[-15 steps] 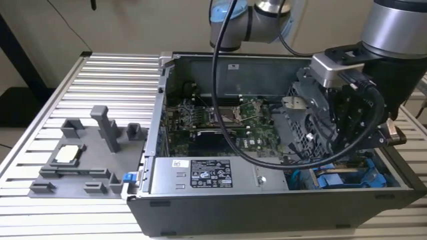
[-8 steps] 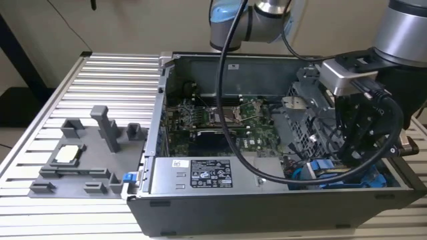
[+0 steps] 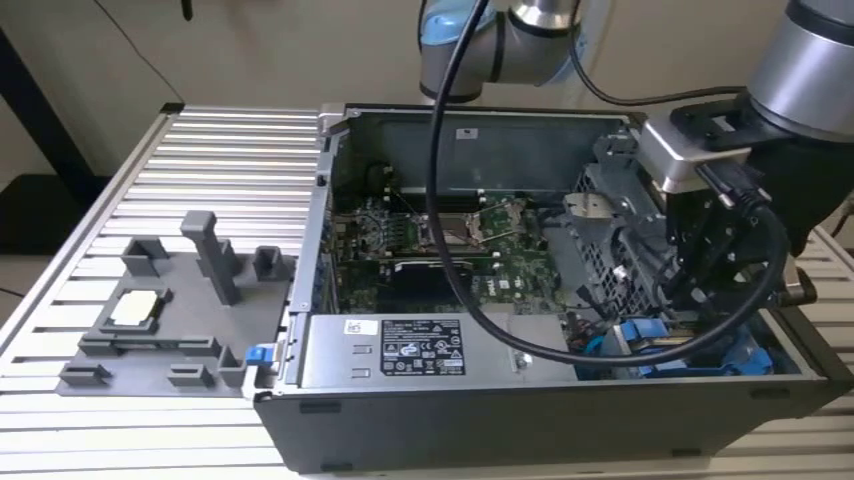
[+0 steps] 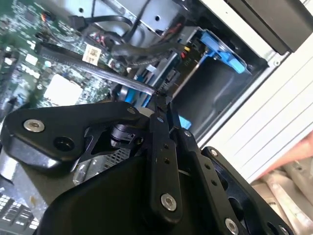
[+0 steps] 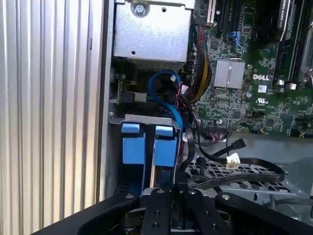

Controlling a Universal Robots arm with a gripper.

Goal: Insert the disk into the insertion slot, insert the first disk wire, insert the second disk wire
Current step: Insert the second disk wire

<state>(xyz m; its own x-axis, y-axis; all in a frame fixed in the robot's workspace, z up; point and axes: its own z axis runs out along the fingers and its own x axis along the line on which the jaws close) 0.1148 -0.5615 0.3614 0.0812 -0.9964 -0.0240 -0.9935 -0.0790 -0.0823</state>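
The open computer case [image 3: 534, 300] stands on the ribbed metal table [image 3: 160, 200], and the arm [image 3: 801, 90] reaches down into the case's corner at the exterior view's right. Inside lie the green motherboard [image 3: 454, 240] and the labelled power-supply box [image 3: 400, 350], with the perforated metal cage [image 3: 607, 250] beside the arm.

The insertion slot [image 5: 146, 147] sits in that corner against the case wall, its blue rails directly ahead of the gripper [image 5: 164, 193] in the first wrist view. The disk [image 4: 222, 49] seems to sit at this bay already, its blue carrier tab standing up by the case edge in the second wrist view, though how fully it is seated cannot be told.

The jaws look closed on the end of a black cable that loops in from the side.

The risks lie in the crowding. The blue cable [image 5: 164, 93] and the bundle of black wires [image 5: 195, 142] loop just beside the bay, so a descent slightly off line could snag or pinch them. The arm's own thick black cable [image 3: 587, 350] drapes across the case and could catch on the cage. A tilted approach could jam against the rails.
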